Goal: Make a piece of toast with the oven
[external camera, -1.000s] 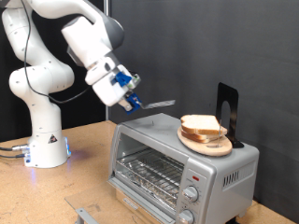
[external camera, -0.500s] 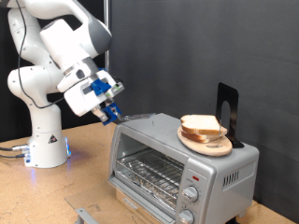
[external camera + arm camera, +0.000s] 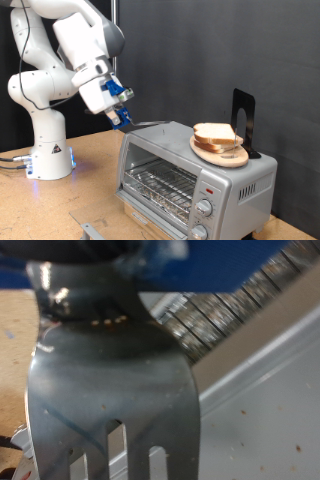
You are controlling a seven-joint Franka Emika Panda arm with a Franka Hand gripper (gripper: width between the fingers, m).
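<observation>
One blurred spatula (image 3: pixel 110 390) hides the pincer's (image 3: pixel 123 113) fingertips.

Oven (image 3: pixel 190 165) top: bread plate (image 3: pixel 220 152), black stand (image 3: pixel 243 120) block right; left bare.

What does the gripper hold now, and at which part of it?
The gripper holds a metal spatula with slots, by its handle end; the flat blade sticks out toward the oven. The exact grip is hidden.
</observation>
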